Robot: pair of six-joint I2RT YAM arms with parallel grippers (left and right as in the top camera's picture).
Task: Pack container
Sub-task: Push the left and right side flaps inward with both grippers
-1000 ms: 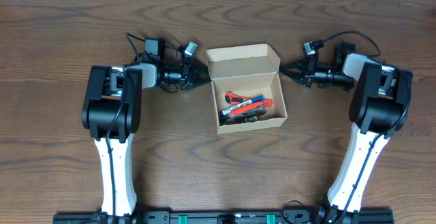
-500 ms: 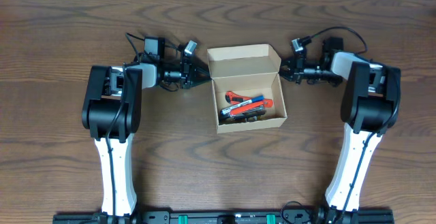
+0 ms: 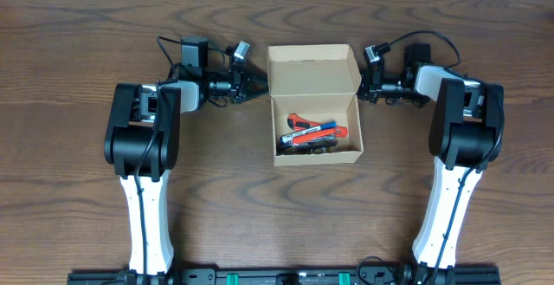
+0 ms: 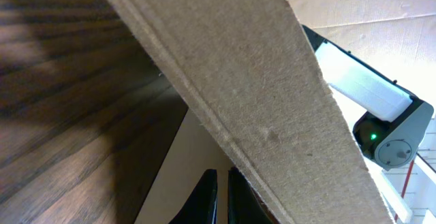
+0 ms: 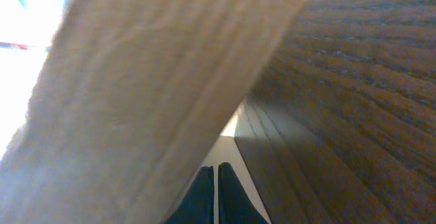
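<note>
Two closed, empty pairs flank container [image 3: 313,68] lid: left fingers [image 4: 206,195] just beside, right fingers [image 5: 228,193] at edge.

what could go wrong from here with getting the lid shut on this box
1. The left hand and right hand sit at opposite sides of the open lid flap, fingers together. If they push unevenly, the flap could twist or the container could slide sideways.
2. The pens lie piled and slanted inside. One riding high might stop the lid seating, though their height is hard to judge.
</note>
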